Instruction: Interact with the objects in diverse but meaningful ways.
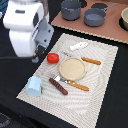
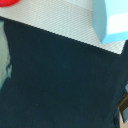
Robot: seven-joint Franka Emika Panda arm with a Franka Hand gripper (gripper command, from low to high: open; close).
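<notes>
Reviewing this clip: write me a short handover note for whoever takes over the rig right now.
Gripper: fingers visible in the exterior view, open, though how far is unknown; nothing seen held. The arm hangs over the mat's edge at the exterior view's left.
Things: tomato beside the plate; sausage in front of the plate; blue cup at the mat's near corner; white piece behind the plate.
Done: nothing evident.
Left: every interaction, judging by this layout.

A red tomato (image 1: pixel 52 58), light blue cup (image 1: pixel 34 86), dark brown sausage (image 1: pixel 58 86) and white piece (image 1: pixel 78 46) lie on a pale, finely striped mat (image 1: pixel 102 87). Tan plate (image 1: pixel 72 68). Grey pots (image 1: pixel 70 9). Black table (image 1: pixel 117 107).
</notes>
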